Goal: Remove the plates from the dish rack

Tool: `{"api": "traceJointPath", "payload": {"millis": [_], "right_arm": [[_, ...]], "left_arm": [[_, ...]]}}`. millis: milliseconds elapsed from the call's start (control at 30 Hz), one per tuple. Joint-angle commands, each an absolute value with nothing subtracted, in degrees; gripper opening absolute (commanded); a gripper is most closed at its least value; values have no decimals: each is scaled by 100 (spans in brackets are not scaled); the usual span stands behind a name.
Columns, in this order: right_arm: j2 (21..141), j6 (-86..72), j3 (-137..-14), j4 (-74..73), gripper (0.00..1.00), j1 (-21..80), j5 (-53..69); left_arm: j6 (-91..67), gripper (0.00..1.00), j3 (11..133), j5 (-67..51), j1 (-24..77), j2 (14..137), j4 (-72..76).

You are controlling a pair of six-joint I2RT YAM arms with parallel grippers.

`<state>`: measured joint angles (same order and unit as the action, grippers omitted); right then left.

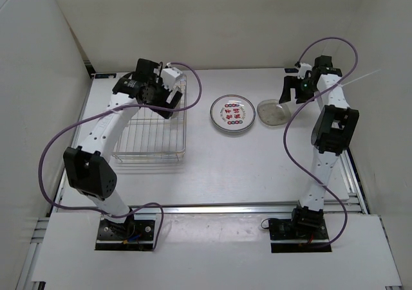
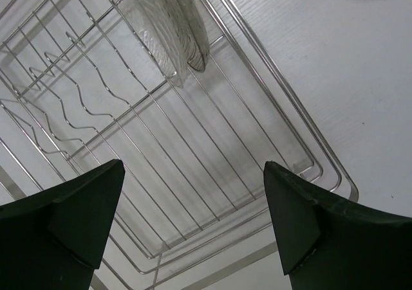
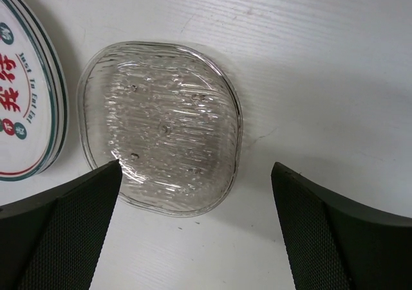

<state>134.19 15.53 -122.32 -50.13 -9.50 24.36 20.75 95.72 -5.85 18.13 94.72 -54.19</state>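
Your left gripper (image 2: 193, 168) hangs open over the rack (image 1: 149, 139) on the left. Ribbed clear plates (image 2: 174, 26) stand upright in it, their tops cut off, and you can't see them from above. Your right gripper (image 3: 196, 168), jaws spread, hovers over a flat glass plate (image 3: 161, 126) just right of the printed plate (image 1: 232, 114).
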Motion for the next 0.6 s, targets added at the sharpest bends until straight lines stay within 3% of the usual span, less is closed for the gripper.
{"api": "traceJointPath", "payload": {"millis": [0, 333, 467, 567], "right_arm": [[12762, 1354, -12129, -4658, 100, -940, 2347], [10698, 1537, -9855, -4597, 100, -774, 2021], [10091, 1591, -9072, -4597, 98, -773, 2074], [9652, 1591, -8684, -4544, 98, -773, 2197]], "left_arm": [[1637, 100, 9379, -115, 1828, 9387, -4915], [844, 100, 9624, -1746, 1082, 9992, -4229], [502, 93, 9624, -2214, 836, 10221, -3605], [185, 93, 9554, -2706, 634, 10467, -3069]]}}
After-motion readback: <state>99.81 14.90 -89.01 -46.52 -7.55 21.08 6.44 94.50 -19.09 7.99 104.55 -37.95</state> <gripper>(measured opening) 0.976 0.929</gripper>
